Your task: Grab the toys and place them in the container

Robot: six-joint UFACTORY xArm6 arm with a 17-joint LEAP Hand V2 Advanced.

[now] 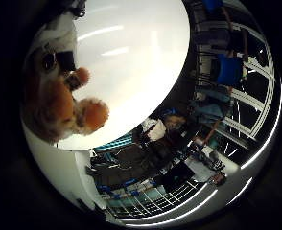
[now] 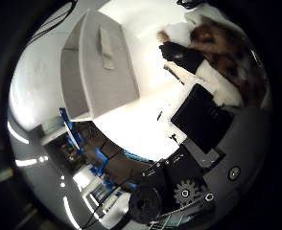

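Note:
An orange and brown plush toy (image 1: 55, 101) fills one side of the right little finger side palm view, close to the palm and above the white table (image 1: 141, 57). White and black fingers (image 1: 66, 67) of my right hand (image 2: 203, 120) curl against it. In the right thumb side palm view the same toy (image 2: 225, 50) shows past a black fingertip (image 2: 184, 56) that presses on it. A pale grey rectangular container (image 2: 98, 67) stands on the table (image 2: 165, 91), away from the toy and the hand.
The table's rounded edge (image 1: 103, 158) runs close by. Beyond it are blue chairs (image 1: 227, 69), metal frames and cluttered floor. A blue object (image 2: 66, 123) lies by the table edge near the container.

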